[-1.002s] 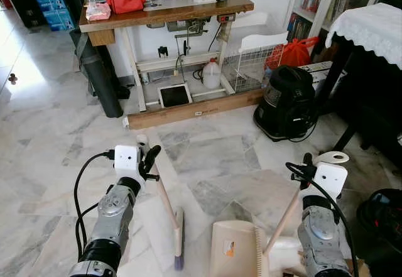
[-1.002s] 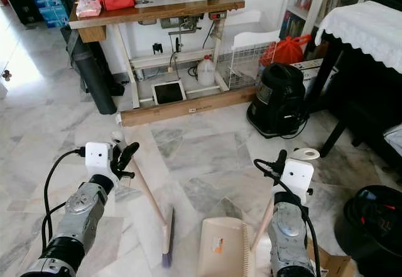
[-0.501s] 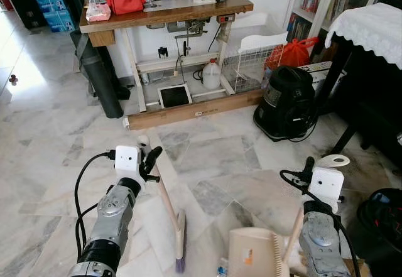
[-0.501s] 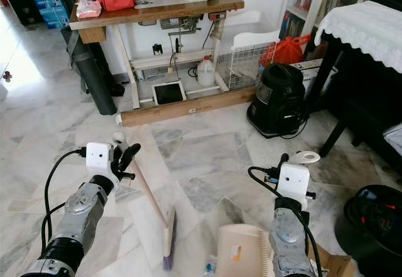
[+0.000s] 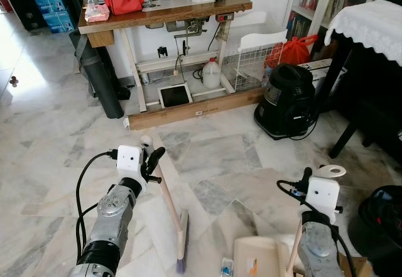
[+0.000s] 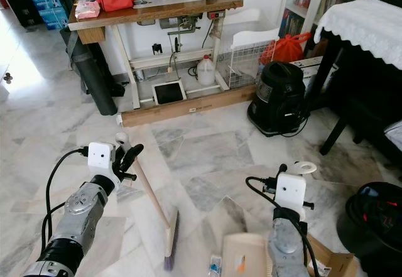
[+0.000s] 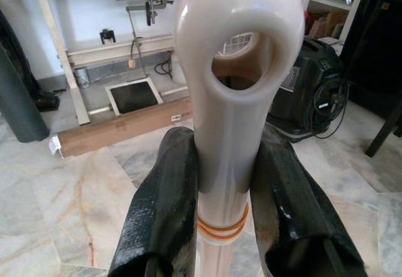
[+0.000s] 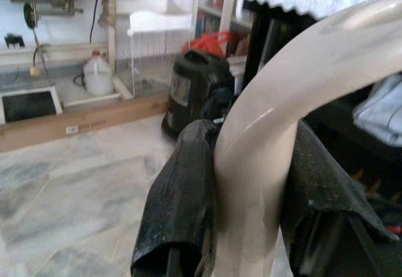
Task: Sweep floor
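A broom (image 5: 171, 211) and a dustpan (image 5: 260, 257) are held as a pair so that litter can be driven from one into the other. The broom is gripped near the looped top of its handle by the left gripper (image 7: 223, 192), a hold that lets the long shaft slant down to the bristle head, which rests on the marble floor (image 5: 213, 154) ahead of the robot's left side. Its two black fingers are seen pressed against either side of the cream handle, just above an orange band, so the jaws are closed narrowly on it. The dustpan's curved handle is clamped in the same way by the right gripper (image 8: 251, 183), with one finger on each side, and the pan is kept low at the bottom edge of the head views, its mouth apparently turned towards the broom. Between broom head and pan a small scrap (image 5: 226, 267) is seen on the floor, possibly a wrapper, though it is too small to be identified.
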{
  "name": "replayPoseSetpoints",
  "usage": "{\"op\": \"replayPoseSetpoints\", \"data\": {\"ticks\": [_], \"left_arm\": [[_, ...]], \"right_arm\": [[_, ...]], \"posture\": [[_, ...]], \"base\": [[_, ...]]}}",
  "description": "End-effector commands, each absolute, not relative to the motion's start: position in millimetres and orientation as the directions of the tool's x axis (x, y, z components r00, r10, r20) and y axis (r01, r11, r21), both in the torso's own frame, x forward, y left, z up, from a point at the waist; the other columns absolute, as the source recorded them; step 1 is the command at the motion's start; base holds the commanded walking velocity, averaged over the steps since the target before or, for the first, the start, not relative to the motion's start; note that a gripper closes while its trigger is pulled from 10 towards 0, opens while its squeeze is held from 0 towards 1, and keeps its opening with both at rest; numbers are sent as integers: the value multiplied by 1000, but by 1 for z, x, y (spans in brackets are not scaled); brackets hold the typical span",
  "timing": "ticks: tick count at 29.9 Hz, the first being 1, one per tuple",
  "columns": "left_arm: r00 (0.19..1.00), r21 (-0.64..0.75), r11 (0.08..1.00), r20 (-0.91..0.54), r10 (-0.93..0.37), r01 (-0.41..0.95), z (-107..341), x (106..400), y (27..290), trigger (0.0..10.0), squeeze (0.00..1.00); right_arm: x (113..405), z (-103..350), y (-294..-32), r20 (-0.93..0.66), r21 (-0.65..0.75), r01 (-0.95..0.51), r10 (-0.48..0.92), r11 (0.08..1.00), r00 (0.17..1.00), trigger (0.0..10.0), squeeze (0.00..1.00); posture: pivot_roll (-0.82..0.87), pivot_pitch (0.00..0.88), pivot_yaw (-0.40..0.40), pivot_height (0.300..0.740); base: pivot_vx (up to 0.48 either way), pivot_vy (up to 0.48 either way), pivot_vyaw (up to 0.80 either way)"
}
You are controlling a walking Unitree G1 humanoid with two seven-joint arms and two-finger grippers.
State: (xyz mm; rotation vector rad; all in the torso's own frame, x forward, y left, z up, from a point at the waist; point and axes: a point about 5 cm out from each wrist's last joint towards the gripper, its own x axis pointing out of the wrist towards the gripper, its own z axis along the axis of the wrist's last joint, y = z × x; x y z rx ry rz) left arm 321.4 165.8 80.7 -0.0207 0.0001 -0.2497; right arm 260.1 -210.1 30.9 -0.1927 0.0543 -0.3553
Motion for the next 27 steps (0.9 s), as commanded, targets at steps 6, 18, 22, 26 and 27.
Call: {"op": "replayPoseSetpoints", "data": {"ticks": [6, 18, 22, 26, 27], "left_arm": [[965, 5, 965, 3, -264, 264, 86, 322, 171, 10000, 0], [944, 2, 947, -75, -320, 321, 78, 322, 165, 10000, 0], [936, -14, 941, -100, -337, 337, 75, 321, 163, 10000, 0], [926, -21, 936, -139, -350, 351, 70, 318, 163, 10000, 0], [925, -21, 936, -147, -350, 351, 68, 317, 163, 10000, 0]], "right_arm": [[253, 21, -208, -37, -213, 329, -344, 920, 938, 10000, 0], [251, 13, -195, -67, -267, 205, -230, 942, 971, 10000, 0], [251, 11, -191, -78, -298, 154, -185, 942, 980, 10000, 0], [252, 9, -187, -83, -352, 79, -115, 933, 990, 10000, 0], [253, 10, -186, -81, -361, 72, -108, 930, 991, 10000, 0]], "posture": [[-73, 19, 94, 740], [-67, 39, 97, 740], [-65, 48, 98, 740], [-63, 57, 95, 740], [-63, 57, 95, 740]], "base": [[0, 0, 0], [0, 0, 0], [0, 0, 0], [0, 0, 0], [0, 0, 0]]}}
